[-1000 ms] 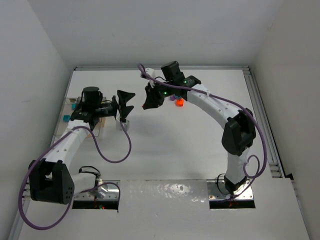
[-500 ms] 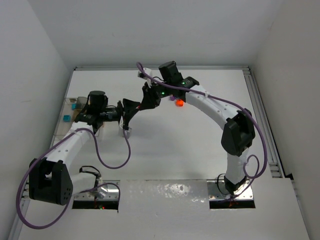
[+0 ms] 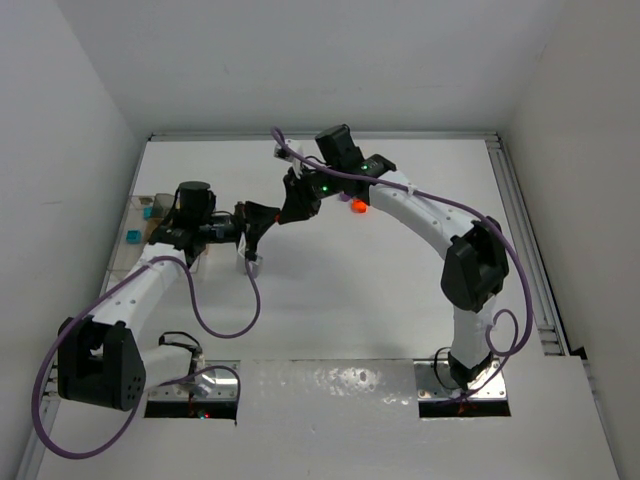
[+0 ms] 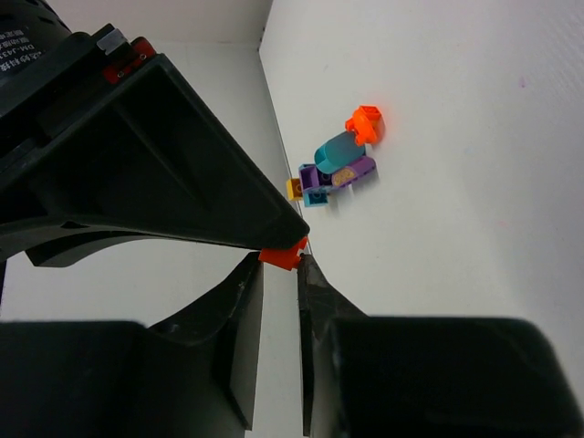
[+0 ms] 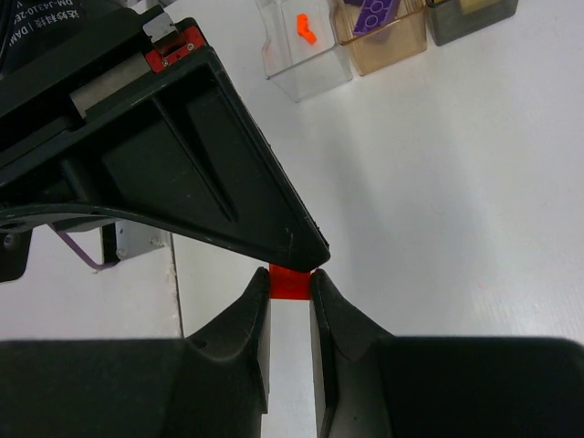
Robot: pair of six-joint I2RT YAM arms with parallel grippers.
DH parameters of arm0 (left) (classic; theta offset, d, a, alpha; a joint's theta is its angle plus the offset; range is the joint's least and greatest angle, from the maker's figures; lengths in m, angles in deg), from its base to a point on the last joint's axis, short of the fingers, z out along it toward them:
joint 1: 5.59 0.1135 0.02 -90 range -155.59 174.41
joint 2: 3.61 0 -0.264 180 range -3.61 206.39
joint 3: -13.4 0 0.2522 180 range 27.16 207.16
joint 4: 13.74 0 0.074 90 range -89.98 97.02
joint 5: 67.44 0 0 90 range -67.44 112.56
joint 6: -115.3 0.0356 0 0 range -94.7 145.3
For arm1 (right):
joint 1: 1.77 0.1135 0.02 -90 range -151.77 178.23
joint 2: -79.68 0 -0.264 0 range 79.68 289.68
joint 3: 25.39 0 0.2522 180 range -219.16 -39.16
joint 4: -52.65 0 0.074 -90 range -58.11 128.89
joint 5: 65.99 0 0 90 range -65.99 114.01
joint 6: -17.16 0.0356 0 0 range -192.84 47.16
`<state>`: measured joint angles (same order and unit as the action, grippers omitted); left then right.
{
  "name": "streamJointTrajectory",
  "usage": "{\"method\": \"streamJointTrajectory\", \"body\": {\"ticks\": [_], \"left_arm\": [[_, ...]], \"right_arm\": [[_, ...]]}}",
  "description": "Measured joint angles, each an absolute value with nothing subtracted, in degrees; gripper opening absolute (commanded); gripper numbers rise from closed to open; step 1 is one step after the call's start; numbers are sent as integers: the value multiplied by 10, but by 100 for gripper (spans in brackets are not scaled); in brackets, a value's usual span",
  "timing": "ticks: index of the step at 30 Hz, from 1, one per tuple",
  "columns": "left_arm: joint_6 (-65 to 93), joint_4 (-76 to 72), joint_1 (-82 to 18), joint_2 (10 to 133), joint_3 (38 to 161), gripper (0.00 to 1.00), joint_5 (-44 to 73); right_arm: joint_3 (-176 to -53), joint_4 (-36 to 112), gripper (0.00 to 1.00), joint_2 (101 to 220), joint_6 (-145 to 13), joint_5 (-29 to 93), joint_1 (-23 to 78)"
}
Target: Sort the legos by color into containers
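Observation:
A small orange lego (image 4: 281, 255) hangs above the table, pinched from two sides. My left gripper (image 4: 280, 263) is shut on it at the fingertips. My right gripper (image 5: 290, 278) is shut on the same brick (image 5: 290, 282) from the opposite side. In the top view the two grippers meet tip to tip, left (image 3: 266, 215) and right (image 3: 286, 208), and a bit of the brick shows between them. A cluster of orange, teal, purple and yellow legos (image 4: 336, 166) lies on the table beyond. The containers (image 5: 306, 55) show an orange piece in the clear bin and purple pieces in the tan bin (image 5: 383, 32).
In the top view the lego cluster (image 3: 357, 205) sits under the right arm's forearm. Bins holding teal bricks (image 3: 133, 237) stand along the left wall, and one small clear bin (image 3: 250, 263) stands apart below the left gripper. White walls enclose the table.
My left gripper moved right to meet the right gripper, and its fingers closed from wide open onto the orange lego. The right gripper shifted slightly left, staying shut.

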<state>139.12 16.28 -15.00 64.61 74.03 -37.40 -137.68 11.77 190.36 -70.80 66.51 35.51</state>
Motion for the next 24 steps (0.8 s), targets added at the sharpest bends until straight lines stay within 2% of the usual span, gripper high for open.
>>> {"method": "streamJointTrajectory", "body": {"ticks": [2, 8, 9, 11, 12, 15, 24], "left_arm": [[1391, 164, -150, 646, 740, 1, -377], [1391, 171, -150, 638, 740, 0, -372], [1390, 172, -150, 636, 740, 0, -369], [1384, 174, -150, 631, 740, 0, -360], [1379, 176, -150, 628, 740, 0, -357], [1360, 182, -150, 615, 740, 0, -339], [1290, 222, -112, 594, 735, 0, -284]], "right_arm": [[-1377, 118, 0, 1904, -705, 666, 355], [-1376, 118, 1, 1904, -696, 666, 356], [-1376, 119, 19, 1904, -696, 665, 356], [-1376, 123, 40, 1904, -693, 662, 357], [-1375, 127, 56, 1904, -692, 657, 358], [-1370, 135, 68, 1904, -690, 633, 357], [-1311, 161, 77, 1896, -671, 595, 307]]}}
